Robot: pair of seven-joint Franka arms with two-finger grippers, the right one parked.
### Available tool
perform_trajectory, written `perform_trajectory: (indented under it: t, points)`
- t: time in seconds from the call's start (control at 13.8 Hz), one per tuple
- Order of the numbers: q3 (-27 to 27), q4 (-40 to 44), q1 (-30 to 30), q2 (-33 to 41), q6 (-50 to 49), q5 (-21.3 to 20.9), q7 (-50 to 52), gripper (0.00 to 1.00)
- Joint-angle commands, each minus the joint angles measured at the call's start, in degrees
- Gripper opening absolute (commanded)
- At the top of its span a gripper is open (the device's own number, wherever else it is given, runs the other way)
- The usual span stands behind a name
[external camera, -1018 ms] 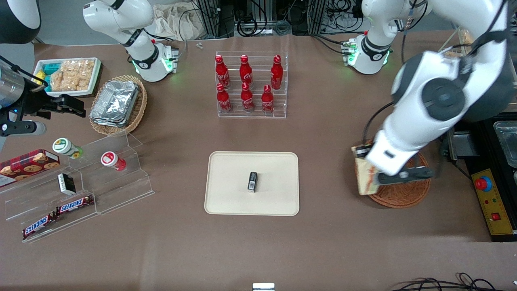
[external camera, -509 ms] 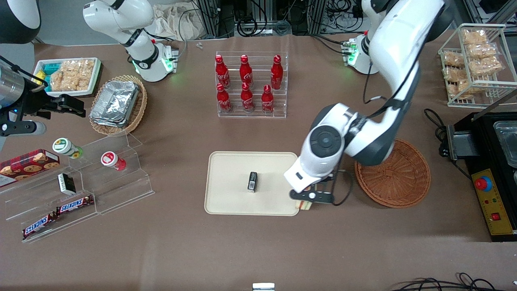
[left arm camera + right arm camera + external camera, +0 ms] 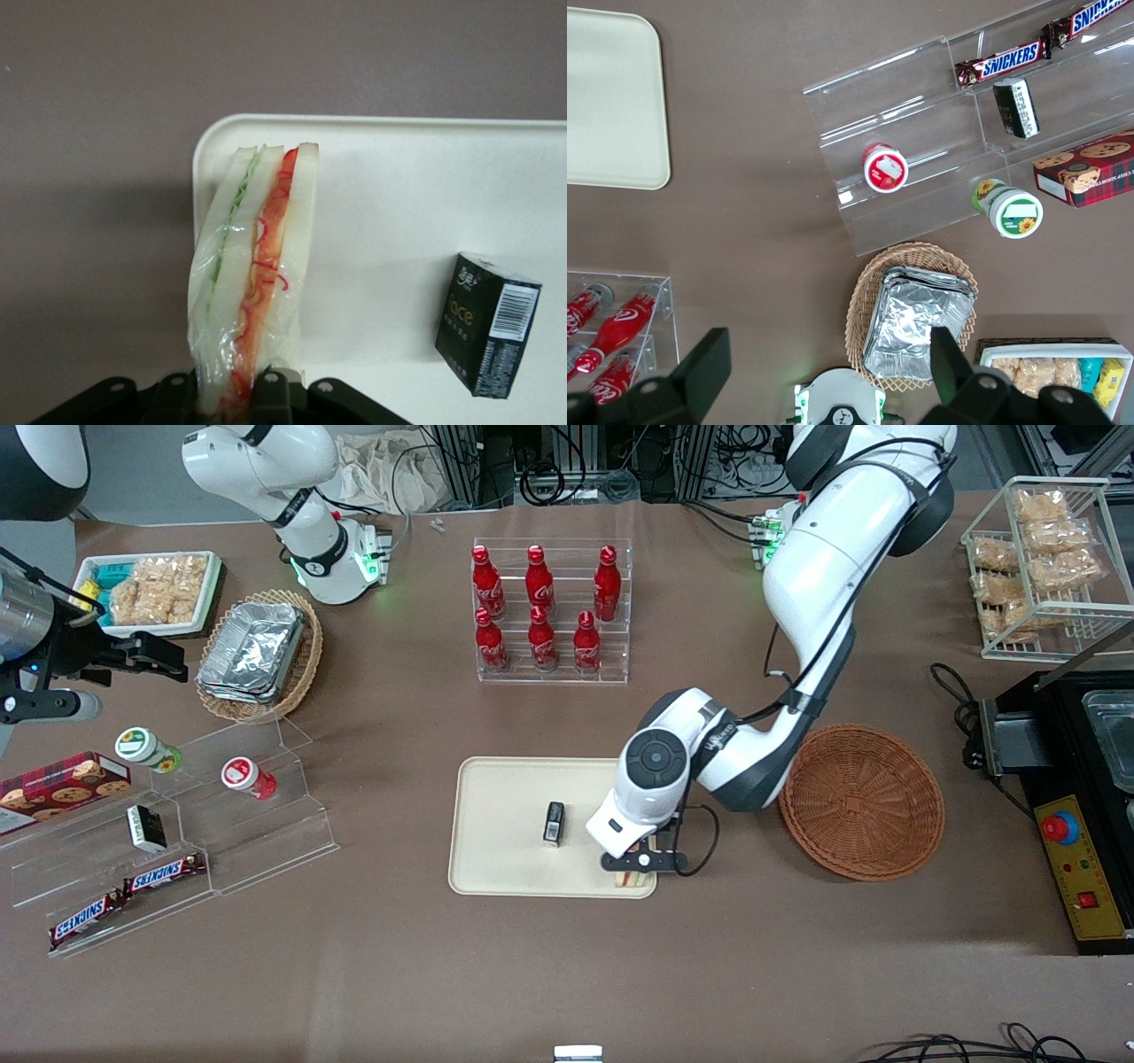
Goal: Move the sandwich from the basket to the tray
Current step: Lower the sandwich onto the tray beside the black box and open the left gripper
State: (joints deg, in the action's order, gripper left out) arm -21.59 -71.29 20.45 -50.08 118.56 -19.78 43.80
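My gripper [image 3: 640, 861] is shut on the sandwich [image 3: 252, 283], a clear-wrapped wedge of white bread with red and green filling. It grips the wedge at one end, with a finger on each bread face. In the front view only a sliver of the sandwich [image 3: 631, 880] shows under the wrist. It hangs over the corner of the cream tray [image 3: 505, 806] nearest the front camera, on the working arm's side; I cannot tell if it touches the tray [image 3: 399, 221]. The round reddish-brown basket [image 3: 861, 802] beside the tray holds nothing.
A small black box [image 3: 554, 823] stands near the tray's middle, close beside the sandwich [image 3: 487, 323]. A rack of red bottles [image 3: 549, 615] stands farther from the camera. Clear steps with snacks [image 3: 177, 815] and a tan basket of foil containers [image 3: 257, 651] lie toward the parked arm's end.
The gripper has carried the sandwich out of the basket and across to the tray's corner, then a little farther over the tray. The basket is left with nothing in it.
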Motion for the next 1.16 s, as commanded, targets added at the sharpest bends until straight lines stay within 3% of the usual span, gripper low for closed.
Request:
perform_trajectory:
  t: [0.0, 0.07, 0.15, 0.22, 0.29, 0.65, 1.02, 1.09]
  points:
    - [0.5, 0.9, 2.3, -1.5, -0.7, -2.9, 4.7, 0.00]
    - [0.5, 0.8, 2.8, -1.5, -0.7, -3.3, 5.2, 0.03]
    - [0.5, 0.5, 2.8, -1.6, -0.7, -3.8, 5.0, 0.23]
    - [0.5, 0.1, 2.7, -1.6, -0.7, -3.8, 4.5, 0.57]
    - [0.5, 0.0, 2.7, -1.6, -0.7, -3.8, 4.5, 0.97]
    - [0.6, 0.0, 2.1, 2.3, -1.7, -5.4, 5.5, 1.00]
    - [0.7, -6.5, 1.5, 15.2, -10.6, -5.4, 7.8, 0.99]
    - [0.5, -10.4, -1.3, 19.4, -10.2, -4.8, 7.6, 0.99]
